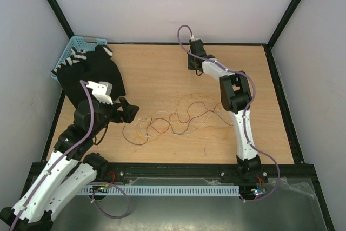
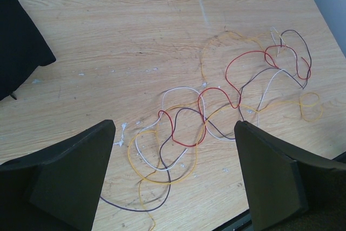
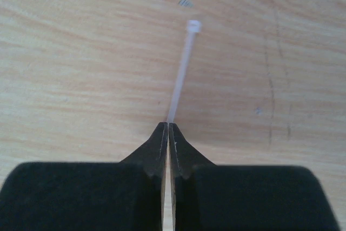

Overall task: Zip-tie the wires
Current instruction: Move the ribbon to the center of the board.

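Right wrist view showed the right gripper [image 3: 168, 126] with its fingers [image 3: 146, 155] pressed together on the near end of a thin white zip tie [image 3: 181, 71]. The tie ran straight out ahead of the tips against the wooden table [image 3: 81, 52], its small square head at the far end. Left wrist view showed the left gripper [image 2: 174, 133] with its fingers [image 2: 70, 177] spread wide and holding nothing. The wires [image 2: 203, 113], a loose tangle of red, dark brown, orange-yellow and white strands, lay flat on the table between and beyond those spread fingers, trailing off to their right. From above, the tangle lay between the two grippers, just ahead of the left fingertips and well apart from the right ones. A black cloth [image 1: 100, 71] and a blue basket [image 1: 75, 44] lay off to the left of the left fingers.
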You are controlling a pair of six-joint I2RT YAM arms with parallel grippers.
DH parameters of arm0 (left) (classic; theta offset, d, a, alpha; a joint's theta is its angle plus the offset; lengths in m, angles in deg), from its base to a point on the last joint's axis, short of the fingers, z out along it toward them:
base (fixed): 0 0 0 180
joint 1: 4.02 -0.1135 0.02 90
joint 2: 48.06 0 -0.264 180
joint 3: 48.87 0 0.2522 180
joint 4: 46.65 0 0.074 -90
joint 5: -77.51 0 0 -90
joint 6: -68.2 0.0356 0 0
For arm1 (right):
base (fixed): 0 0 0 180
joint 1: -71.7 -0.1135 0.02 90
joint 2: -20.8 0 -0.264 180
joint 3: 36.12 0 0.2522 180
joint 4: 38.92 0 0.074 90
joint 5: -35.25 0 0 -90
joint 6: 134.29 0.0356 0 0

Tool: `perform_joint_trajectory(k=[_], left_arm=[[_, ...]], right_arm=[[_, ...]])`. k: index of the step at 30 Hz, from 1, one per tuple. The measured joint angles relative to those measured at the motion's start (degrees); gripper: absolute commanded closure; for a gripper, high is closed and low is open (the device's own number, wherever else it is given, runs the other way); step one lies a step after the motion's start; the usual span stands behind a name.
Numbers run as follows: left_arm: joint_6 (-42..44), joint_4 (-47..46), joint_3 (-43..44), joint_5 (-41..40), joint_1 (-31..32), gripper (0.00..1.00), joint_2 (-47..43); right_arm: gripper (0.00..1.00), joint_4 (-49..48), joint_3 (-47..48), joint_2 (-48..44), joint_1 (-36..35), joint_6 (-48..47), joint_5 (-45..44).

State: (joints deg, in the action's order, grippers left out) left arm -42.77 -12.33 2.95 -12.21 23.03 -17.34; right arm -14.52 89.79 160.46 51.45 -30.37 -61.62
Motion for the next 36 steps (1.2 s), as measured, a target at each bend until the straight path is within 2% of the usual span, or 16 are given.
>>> perform_joint_trajectory(k=[5,13,14,18,20,25,32,36], left_arm=[[0.0,0.2,0.5,0.3,-0.2,0.06,0.0],[-0.1,0.0,1.7,0.8,-0.9,0.06,1.7],[-0.1,0.1,1.7,0.9,-1.0,0.06,2.1],[-0.3,0.2,1.7,1.0,-1.2,0.06,3.1],[-0.3,0.2,1.7,1.2,-1.4,0.06,3.2],[-0.8,0.2,1.7,1.3,-1.6,0.06,3.1],[-1.4,0.2,1.7,1.7,-1.7,0.06,2.4],[-1.5,0.2,1.7,1.9,-2.0,0.06,2.1]], right_arm=[[0.94,-1.2,-6.4,-3.9,-2.4,-0.5,0.0],[0.94,-6.0,-21.6,-12.9,-9.3,-1.1,2.1],[0.91,-6.6,-23.3,-14.0,-10.0,-1.1,2.6],[0.72,-8.1,-28.6,-17.4,-12.4,-0.5,4.3],[0.67,-7.9,-29.6,-18.3,-13.0,-0.2,4.7],[0.61,-4.6,-27.8,-18.4,-13.0,0.0,2.3],[0.6,-0.8,-13.4,-14.0,-12.7,-0.5,-0.5],[0.6,-0.4,-9.8,-11.1,-12.7,-0.4,0.0]])
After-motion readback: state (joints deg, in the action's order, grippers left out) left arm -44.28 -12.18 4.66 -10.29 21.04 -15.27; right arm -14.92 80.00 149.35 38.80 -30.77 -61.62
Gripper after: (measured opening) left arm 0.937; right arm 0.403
